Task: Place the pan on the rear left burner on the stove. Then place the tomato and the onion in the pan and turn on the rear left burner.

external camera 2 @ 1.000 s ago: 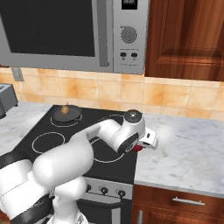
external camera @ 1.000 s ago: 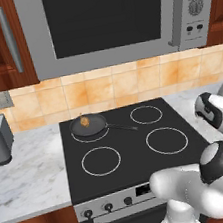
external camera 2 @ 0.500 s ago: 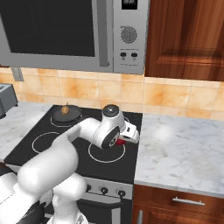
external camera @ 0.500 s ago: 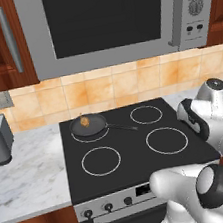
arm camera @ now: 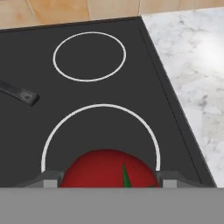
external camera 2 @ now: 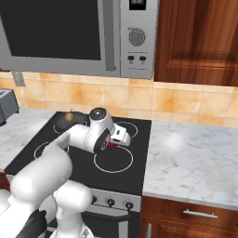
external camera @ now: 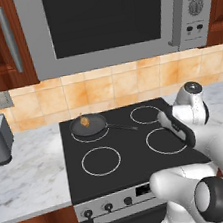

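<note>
Now tool (arm camera: 107, 181) with tomato (arm camera: 107, 168) farther left.

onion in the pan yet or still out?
In. The onion sits inside the pan on the rear left burner; the tomato sits between the gripper's fingers.

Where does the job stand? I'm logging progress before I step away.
Done: the pan sits on the rear left burner of the stove, with the onion inside. In hand: the end effector holds the tomato over the front right ring. Left: carry the tomato into the pan, then turn on that burner.
</note>
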